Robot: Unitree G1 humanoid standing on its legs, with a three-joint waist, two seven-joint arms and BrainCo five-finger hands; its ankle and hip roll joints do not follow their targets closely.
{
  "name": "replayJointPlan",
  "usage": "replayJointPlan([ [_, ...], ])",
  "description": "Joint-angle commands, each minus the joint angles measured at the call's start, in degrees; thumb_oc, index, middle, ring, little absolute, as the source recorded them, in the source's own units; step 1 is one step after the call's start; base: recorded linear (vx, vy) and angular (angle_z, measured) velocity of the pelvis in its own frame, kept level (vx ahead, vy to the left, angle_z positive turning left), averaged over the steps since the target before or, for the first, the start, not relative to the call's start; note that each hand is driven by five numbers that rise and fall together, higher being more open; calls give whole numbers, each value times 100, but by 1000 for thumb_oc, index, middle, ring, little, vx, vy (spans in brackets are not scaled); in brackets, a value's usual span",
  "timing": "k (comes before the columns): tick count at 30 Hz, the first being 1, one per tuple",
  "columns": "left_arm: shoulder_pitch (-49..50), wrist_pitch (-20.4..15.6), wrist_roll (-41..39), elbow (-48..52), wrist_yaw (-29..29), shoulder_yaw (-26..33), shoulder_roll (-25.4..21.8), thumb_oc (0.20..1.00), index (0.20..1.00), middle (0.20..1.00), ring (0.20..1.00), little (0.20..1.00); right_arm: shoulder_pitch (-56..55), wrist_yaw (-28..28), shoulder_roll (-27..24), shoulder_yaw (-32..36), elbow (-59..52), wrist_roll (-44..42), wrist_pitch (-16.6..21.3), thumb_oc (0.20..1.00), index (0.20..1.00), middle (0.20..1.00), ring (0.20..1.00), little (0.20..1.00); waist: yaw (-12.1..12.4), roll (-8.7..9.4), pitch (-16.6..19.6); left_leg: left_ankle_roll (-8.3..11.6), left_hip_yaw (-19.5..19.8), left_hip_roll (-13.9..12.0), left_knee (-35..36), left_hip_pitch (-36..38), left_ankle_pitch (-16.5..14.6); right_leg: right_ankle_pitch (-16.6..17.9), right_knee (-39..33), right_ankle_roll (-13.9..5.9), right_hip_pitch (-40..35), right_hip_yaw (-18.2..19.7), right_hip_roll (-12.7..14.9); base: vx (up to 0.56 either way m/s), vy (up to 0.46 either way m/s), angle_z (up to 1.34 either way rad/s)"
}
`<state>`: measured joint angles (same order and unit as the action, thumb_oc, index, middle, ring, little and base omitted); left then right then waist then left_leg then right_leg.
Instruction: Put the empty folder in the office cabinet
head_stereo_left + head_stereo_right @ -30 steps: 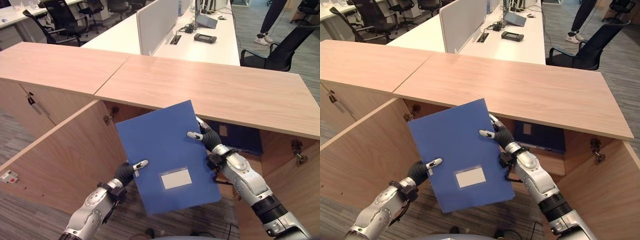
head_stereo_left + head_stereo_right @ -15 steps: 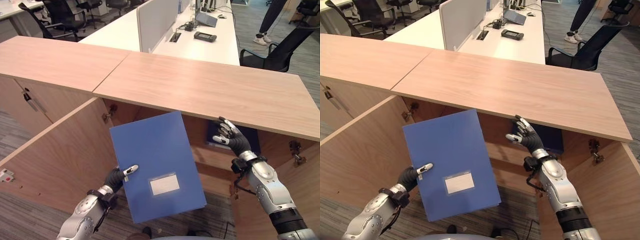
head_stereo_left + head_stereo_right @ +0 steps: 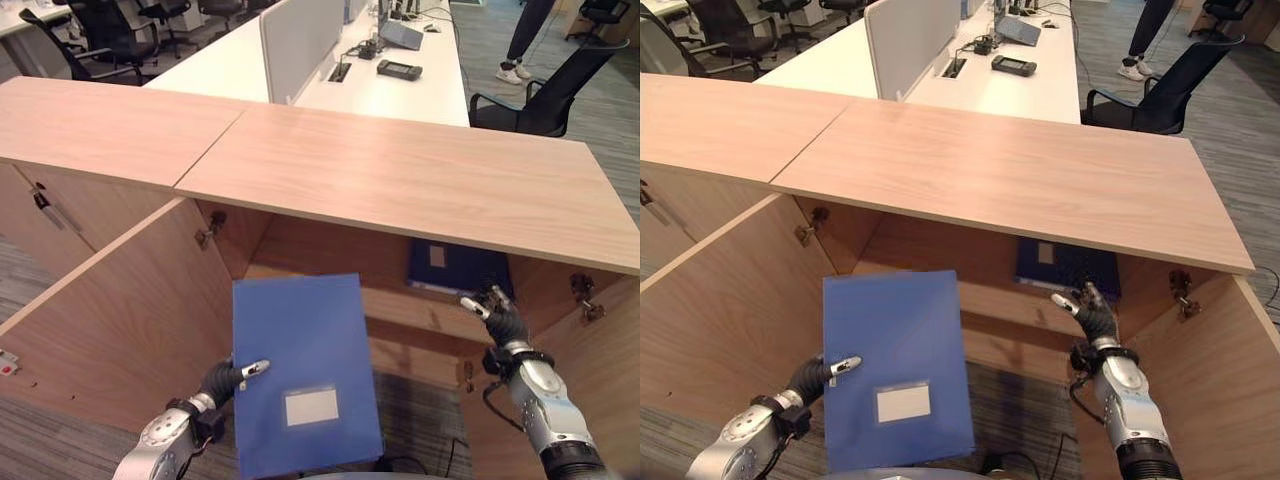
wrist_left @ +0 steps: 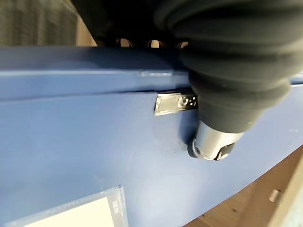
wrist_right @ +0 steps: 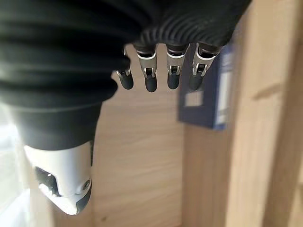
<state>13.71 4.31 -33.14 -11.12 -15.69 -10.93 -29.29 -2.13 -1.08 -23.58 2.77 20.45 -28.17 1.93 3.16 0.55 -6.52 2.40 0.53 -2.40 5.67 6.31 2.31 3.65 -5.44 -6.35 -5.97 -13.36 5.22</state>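
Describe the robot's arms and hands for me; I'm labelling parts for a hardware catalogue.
Both arms are silver-grey with rounded metal segments and darker bands at the joints. Each wrist and the back of each hand sits under a dark ribbed cover. The left hand and the right hand have silver fingers with dark tips; the right wrist view shows them in a row, with a stubby silver thumb set apart.

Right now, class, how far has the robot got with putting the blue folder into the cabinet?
Done: the cabinet stands open, its doors swung wide. In hand: the left hand pinches the blue folder by its edge, holding it in front of the opening, outside it. The right hand is open and empty near the shelf, close to a dark folder already lying there. Left: slide the blue folder inside and let go.
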Motion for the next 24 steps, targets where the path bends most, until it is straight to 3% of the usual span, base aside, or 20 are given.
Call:
replayJointPlan([
  [1,-270,-294,113,174,7,132,-8,200,200,200,200,200,208,22,-67,133,-106,-46,204,1000,1000,1000,1000,1000,-43,63,-24,71,-12,-85,-67,-119,-360,-659,232,-278,-289,133,307,0,0,0],
  [9,-494,-323,151,-124,270,-30,260,200,200,200,200,200,192,99,89,-45,506,-109,96,1000,1000,1000,1000,1000,-120,89,-224,72,-76,-94,-80,-350,-302,-622,292,-277,-12,171,288,-47,4,-2],
  [18,-1358,-560,-84,-571,736,-259,597,200,200,200,200,200,369,247,157,-542,1344,433,-12,1000,1000,1000,1000,1000,-229,200,-722,75,-86,-190,-244,-944,-153,-645,667,-218,682,223,230,-116,-2,-4],
  [24,-2233,-740,-296,-798,1034,-607,755,200,200,200,200,200,725,355,207,-969,1777,579,-17,1000,1000,1000,1000,1000,-264,273,-1139,123,27,-237,-783,-1821,-90,-651,1093,-137,1419,172,261,-150,-17,9],
])
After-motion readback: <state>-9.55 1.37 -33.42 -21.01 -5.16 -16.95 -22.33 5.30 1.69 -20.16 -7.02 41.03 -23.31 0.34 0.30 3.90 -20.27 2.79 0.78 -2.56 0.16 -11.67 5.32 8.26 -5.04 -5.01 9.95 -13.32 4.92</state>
